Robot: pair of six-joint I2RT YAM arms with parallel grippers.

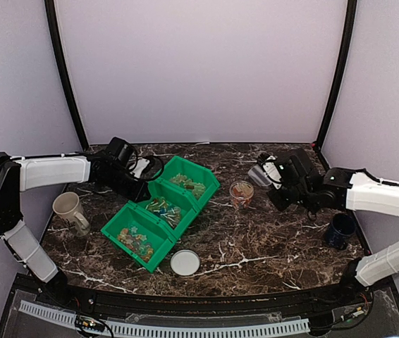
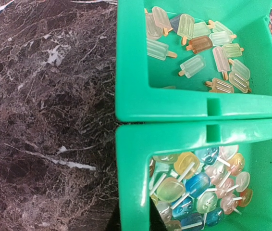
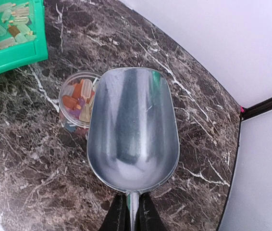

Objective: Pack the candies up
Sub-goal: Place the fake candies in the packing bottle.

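Candies (image 2: 198, 190), mixed pastel cols, loose in green bin (image 2: 165, 115) compts, some in clear jar (image 3: 65, 122).

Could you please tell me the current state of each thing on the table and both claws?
scoop: empty, held by its handle.
right claw: shut on the scoop.
left claw: shut on the bin's rim.
jar: open, upright, candies inside.
lid: off, flat on the table.
bin: three compartments hold candies.
cream mug: upright.
blue mug: upright.

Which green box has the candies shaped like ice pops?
The back compartment of the row: its candies are flat bars on short sticks. The next compartment holds round lollipops.
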